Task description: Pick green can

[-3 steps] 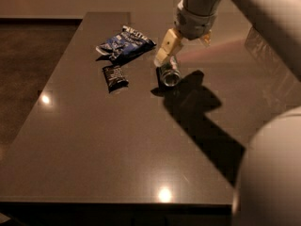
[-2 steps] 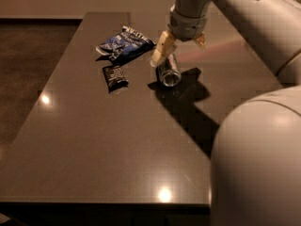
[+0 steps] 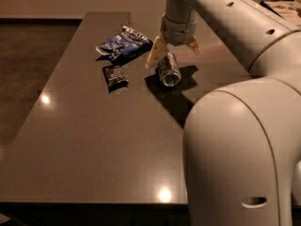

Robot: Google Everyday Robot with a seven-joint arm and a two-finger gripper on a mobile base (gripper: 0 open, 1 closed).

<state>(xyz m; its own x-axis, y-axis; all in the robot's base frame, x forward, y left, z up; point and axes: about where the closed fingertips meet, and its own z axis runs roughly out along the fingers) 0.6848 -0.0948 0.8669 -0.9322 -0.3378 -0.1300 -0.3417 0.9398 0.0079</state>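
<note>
The green can (image 3: 168,69) lies on its side on the dark table (image 3: 94,140), its silver end facing me. My gripper (image 3: 173,51) hangs right above the can's far end, open, with one pale finger (image 3: 155,53) to the can's left and the other finger (image 3: 194,46) to its right. The fingers straddle the can without closing on it. The arm comes in from the upper right and its large body fills the right of the view.
A blue crinkled snack bag (image 3: 124,44) lies just left of the gripper. A small black wrapper packet (image 3: 114,76) lies left of the can. The table's left edge borders a dark floor (image 3: 28,79).
The gripper has moved a little to the left and down over the can, so its fingers now straddle it. The can, bag and packet have not moved.
</note>
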